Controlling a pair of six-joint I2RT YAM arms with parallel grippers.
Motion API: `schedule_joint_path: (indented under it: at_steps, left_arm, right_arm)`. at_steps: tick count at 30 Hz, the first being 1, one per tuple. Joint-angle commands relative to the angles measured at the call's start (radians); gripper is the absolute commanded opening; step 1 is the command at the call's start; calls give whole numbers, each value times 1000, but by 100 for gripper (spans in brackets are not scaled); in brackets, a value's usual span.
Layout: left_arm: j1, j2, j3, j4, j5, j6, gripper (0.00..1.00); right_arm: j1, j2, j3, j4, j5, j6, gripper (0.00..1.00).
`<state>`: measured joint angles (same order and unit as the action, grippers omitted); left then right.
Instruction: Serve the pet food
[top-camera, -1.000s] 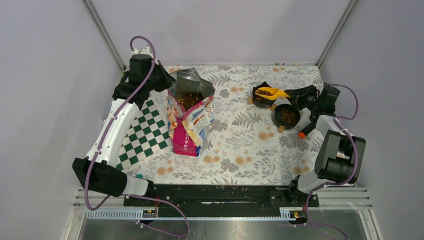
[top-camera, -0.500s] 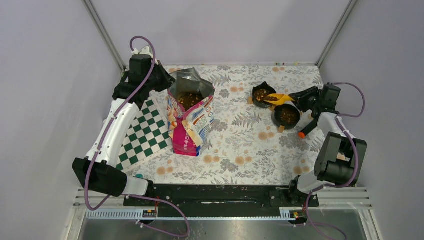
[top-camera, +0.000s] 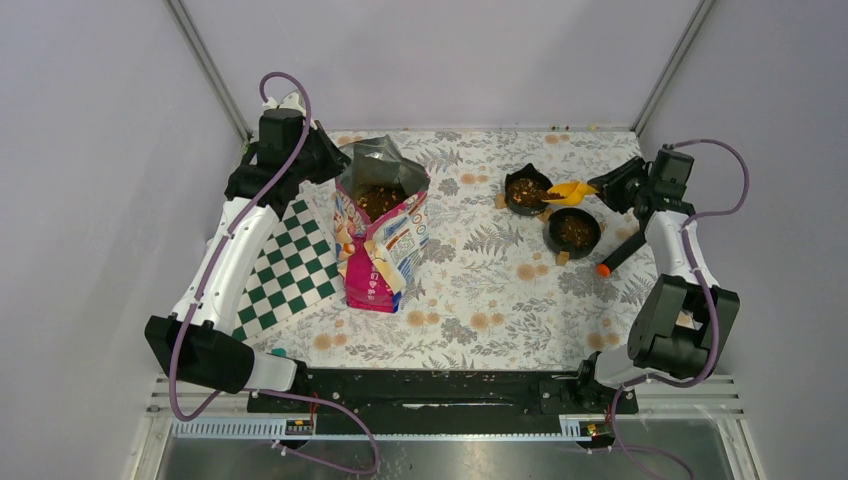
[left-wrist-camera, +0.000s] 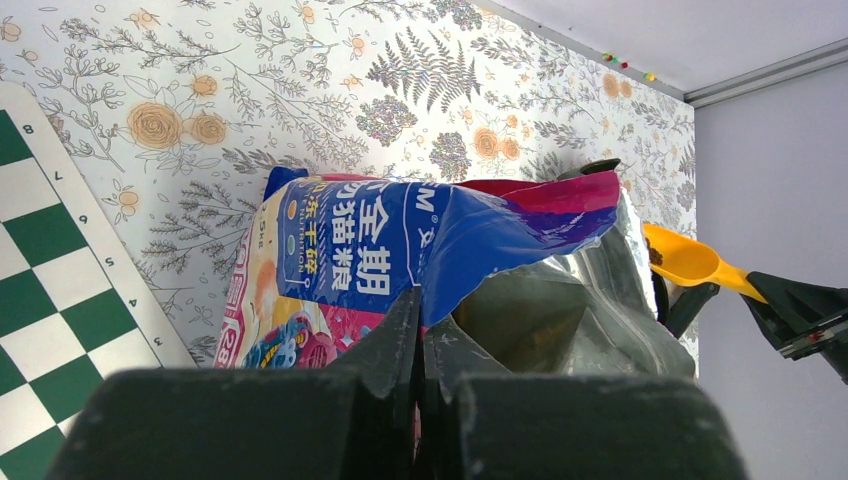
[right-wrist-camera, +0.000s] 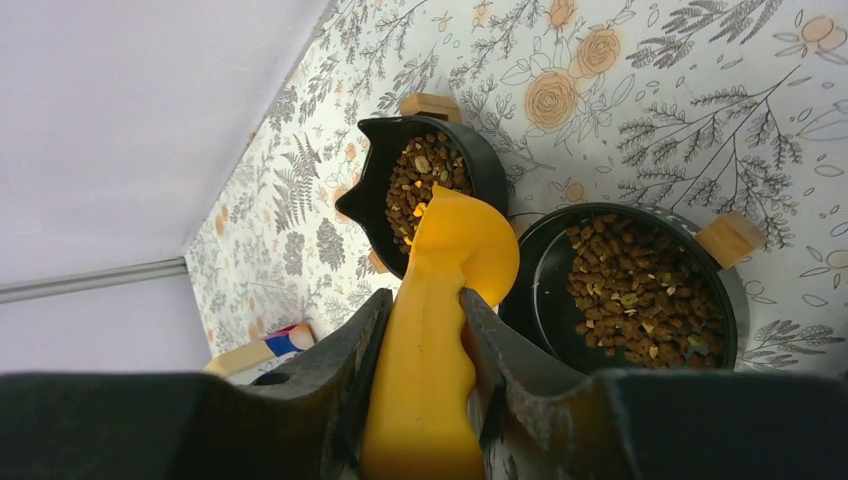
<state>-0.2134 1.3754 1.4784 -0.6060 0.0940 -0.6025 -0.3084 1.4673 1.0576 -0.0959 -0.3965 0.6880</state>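
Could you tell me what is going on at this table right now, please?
The robot is serving cat food. The left gripper pinches the rim of the open food bag, which stands upright beside a checkerboard mat. The right gripper holds an orange scoop by its handle, its head above the edge of the far black bowl. Both that bowl and the nearer bowl already hold kibble.

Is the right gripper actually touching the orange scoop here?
Touching. The right wrist view shows the right gripper with both fingers pressed against the sides of the orange scoop handle, with no gap on either side.
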Motion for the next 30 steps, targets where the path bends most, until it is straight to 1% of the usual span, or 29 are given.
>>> schedule_joint_path:
  at_steps: [1, 7, 11, 15, 17, 20, 21, 24, 26, 29, 30]
  left_arm:
    - [13, -7, 53, 47, -7, 8, 0]
    - [13, -5, 62, 41, -5, 17, 0]
    - [13, -4, 58, 42, 2, 18, 0]
    - [12, -2, 59, 43, 16, 20, 0]
    - [12, -1, 62, 44, 30, 20, 0]
    - [12, 1, 67, 45, 58, 8, 0]
    - [12, -1, 65, 48, 72, 2, 0]
    - [7, -1, 61, 64, 116, -12, 0]
    - [-5, -2, 62, 65, 112, -11, 0]
    - [-25, 0, 68, 70, 106, -9, 0]
    - [-32, 1, 71, 71, 101, -8, 0]
  right_arm:
    - [33, 15, 113, -100, 57, -103, 0]
    - [112, 17, 190, -196, 189, -203, 0]
    - [173, 12, 237, -256, 305, -260, 0]
    - [213, -7, 258, -276, 355, -283, 0]
    - [215, -25, 268, -277, 321, -274, 0]
    - [215, -72, 287, -269, 209, -251, 0]
    - [215, -96, 285, -253, 150, -244, 0]
    - [220, -193, 231, -105, -62, -195, 0]
    - [242, -235, 210, -27, -175, -164, 0]
    - [300, -271, 196, 76, -287, -105, 0]
    - [343, -276, 190, 138, -315, -79, 0]
